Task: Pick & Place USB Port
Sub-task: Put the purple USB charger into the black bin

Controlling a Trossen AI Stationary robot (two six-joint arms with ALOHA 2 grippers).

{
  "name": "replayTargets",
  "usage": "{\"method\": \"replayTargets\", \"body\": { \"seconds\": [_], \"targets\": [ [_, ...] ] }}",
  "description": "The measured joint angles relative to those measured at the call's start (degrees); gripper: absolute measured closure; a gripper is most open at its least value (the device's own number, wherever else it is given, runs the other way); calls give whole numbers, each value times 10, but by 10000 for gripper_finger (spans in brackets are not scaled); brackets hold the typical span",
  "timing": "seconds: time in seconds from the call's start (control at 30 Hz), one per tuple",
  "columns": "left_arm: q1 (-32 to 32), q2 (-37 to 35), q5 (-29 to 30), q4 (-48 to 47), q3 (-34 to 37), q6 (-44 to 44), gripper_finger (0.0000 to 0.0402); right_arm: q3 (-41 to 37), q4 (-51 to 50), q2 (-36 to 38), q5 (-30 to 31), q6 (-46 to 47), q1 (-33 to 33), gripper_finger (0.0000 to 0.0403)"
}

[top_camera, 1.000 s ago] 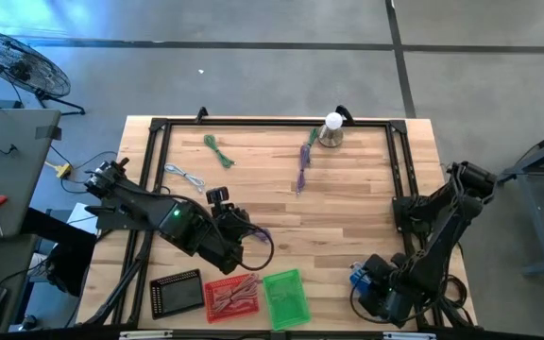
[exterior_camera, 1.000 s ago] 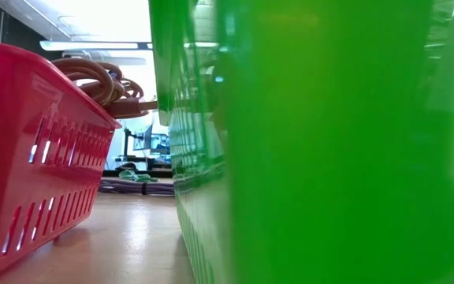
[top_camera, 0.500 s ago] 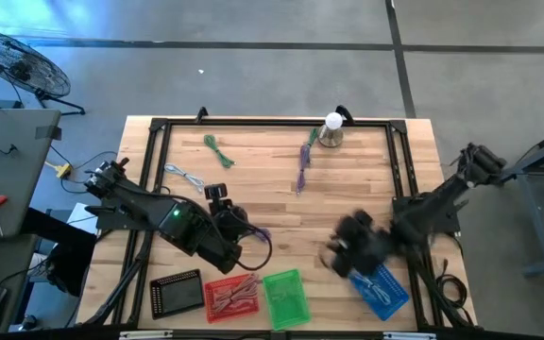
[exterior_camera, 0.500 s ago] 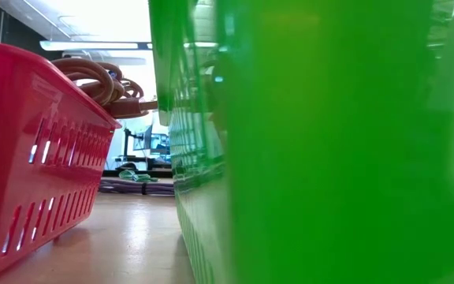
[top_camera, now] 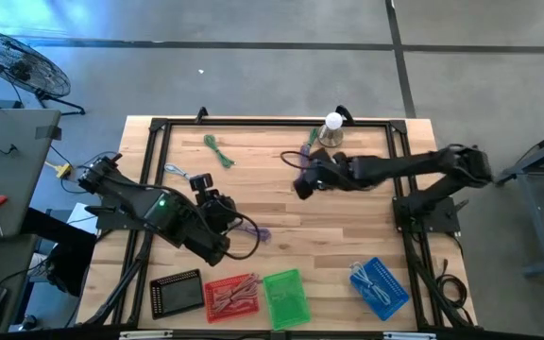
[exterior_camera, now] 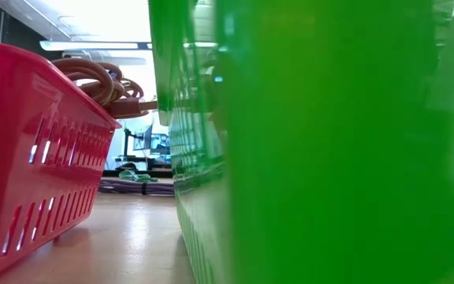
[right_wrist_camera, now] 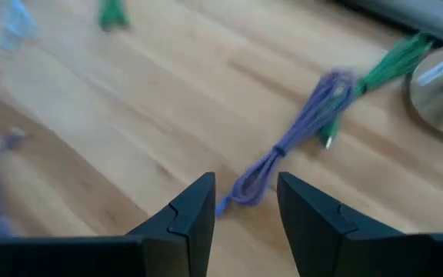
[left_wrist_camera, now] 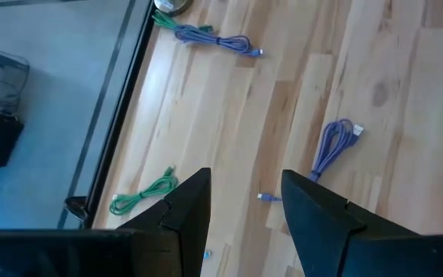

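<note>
Your right gripper (right_wrist_camera: 242, 201), fingers parted and empty, hung above the purple cable (top_camera: 302, 168) at twelve o'clock on the table (top_camera: 366, 212); you needed to centre before descending, left gripper (left_wrist_camera: 244, 201) likewise parted.

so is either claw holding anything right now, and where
No. The right claw is open above the purple cable; the left claw is open too, nothing between its fingers.

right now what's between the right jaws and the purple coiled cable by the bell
Only bare wooden table. In the right wrist view the purple coiled cable lies just ahead of the open right gripper, nothing in the way.
</note>
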State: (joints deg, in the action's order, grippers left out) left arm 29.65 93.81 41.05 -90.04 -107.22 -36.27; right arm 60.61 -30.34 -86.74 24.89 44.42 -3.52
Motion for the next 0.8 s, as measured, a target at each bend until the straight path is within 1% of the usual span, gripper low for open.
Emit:
{"method": "replayTargets", "body": {
  "seconds": [0.1,0.2,0.3,0.4,0.63,0.8],
  "targets": [
    [0,-6,-3,0,0,12,248,-1,26,-50,-56,-10,-26,270],
    [0,-11,-8,0,0,16,248,-1,45,-89,-89,-10,-44,270],
    [0,-11,-9,0,0,27,248,-1,43,-112,-91,4,-57,275],
    [0,-11,-10,0,0,30,248,-1,36,-122,-97,5,-63,288],
    [0,-11,-11,0,0,30,248,-1,34,-127,-104,1,-72,320],
    [0,-11,-25,0,0,24,248,0,36,-130,-105,-10,-75,321]
  ]
}}
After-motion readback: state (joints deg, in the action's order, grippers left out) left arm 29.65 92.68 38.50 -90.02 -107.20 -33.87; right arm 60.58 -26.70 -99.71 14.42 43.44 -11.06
